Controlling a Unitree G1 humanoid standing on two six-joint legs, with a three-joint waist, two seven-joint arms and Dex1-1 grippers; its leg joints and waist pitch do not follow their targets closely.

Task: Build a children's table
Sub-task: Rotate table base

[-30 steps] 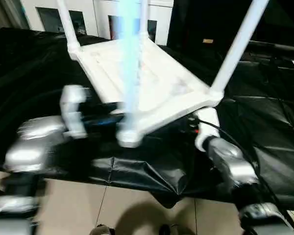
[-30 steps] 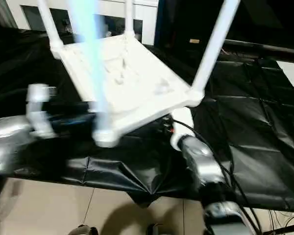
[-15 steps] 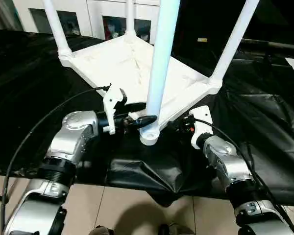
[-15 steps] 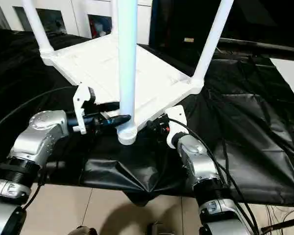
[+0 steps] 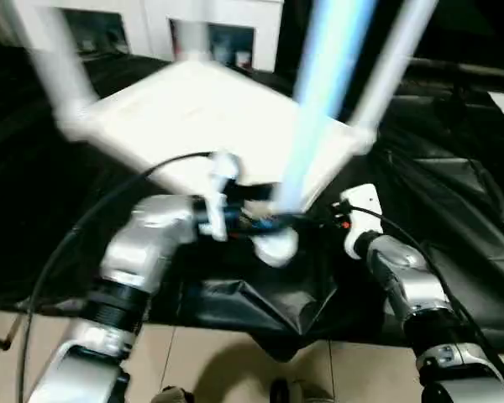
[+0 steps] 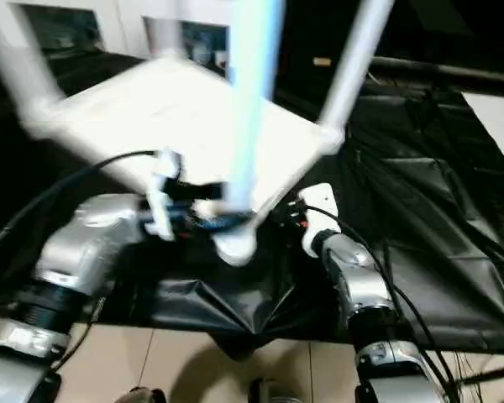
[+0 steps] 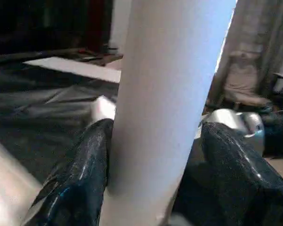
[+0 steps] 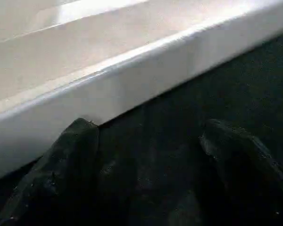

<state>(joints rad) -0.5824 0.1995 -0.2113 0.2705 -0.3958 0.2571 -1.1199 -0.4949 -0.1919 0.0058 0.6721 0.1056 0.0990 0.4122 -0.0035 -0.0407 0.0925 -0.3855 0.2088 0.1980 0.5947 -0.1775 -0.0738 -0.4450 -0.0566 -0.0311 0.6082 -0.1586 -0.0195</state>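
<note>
Upturned children's table (image 5: 193,109) on black sheet (image 5: 454,210). Left gripper (image 7: 153,188) spread around near leg (image 7: 165,94). Right gripper (image 8: 146,160) at 3 o'clock, parted, empty, beside the rim.

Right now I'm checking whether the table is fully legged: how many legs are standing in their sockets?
4. Near corner leg, between the left gripper fingers; right corner leg; left corner leg; far corner leg, mostly cut off.
</note>
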